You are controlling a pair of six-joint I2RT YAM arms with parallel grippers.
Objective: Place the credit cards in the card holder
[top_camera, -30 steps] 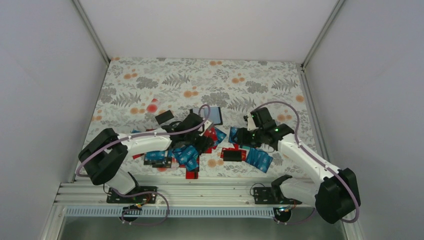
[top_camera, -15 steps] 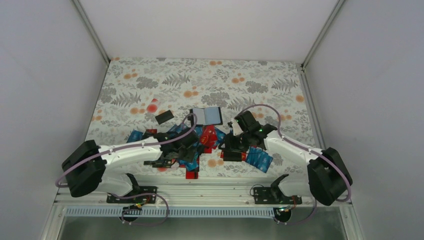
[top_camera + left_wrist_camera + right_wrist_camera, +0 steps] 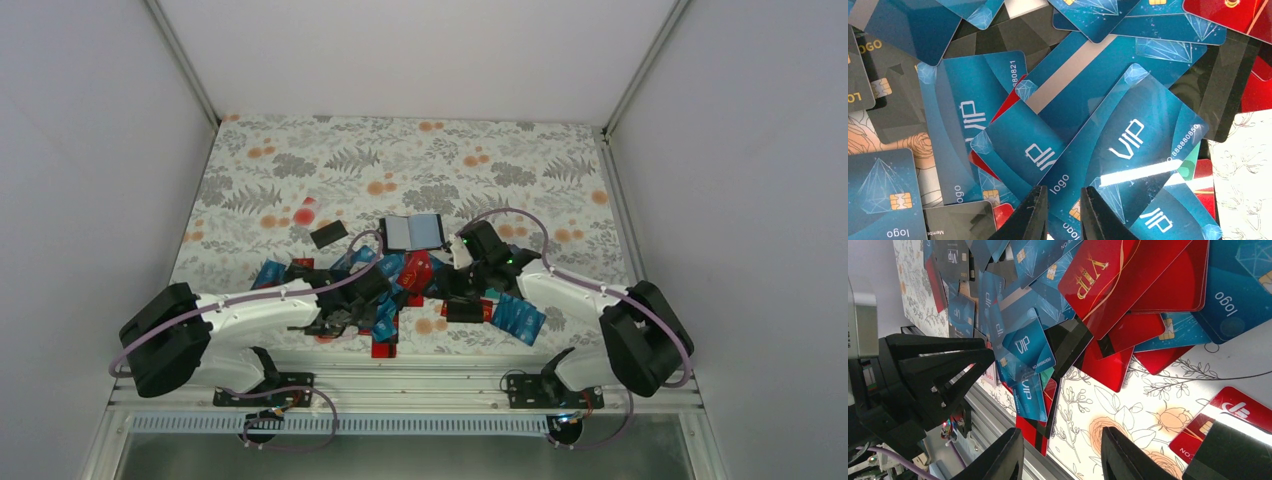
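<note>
The credit cards [image 3: 385, 290] lie in a loose heap near the table's front, mostly blue with some red and black ones. The card holder [image 3: 415, 232] lies open behind the heap, grey-blue side up. My left gripper [image 3: 1064, 197] is low over the heap, its jaws a narrow gap apart. The corner of a blue VIP card [image 3: 1128, 145] lies in that gap; whether it is pinched does not show. My right gripper [image 3: 1060, 432] hangs open over bare cloth at the heap's right edge, with nothing between its jaws. Red cards [image 3: 1108, 275] lie just beyond it.
A black card [image 3: 329, 235] lies apart at the back left. A black item [image 3: 466, 311] and more blue cards [image 3: 518, 317] lie at the front right. The metal rail [image 3: 400, 375] runs along the near edge. The left arm's fingers [image 3: 948, 357] show close by in the right wrist view.
The left arm has dropped and drawn back onto the near part of the heap, and its jaws have narrowed sharply. The right arm has swung left to the heap's edge, its jaws unchanged.
</note>
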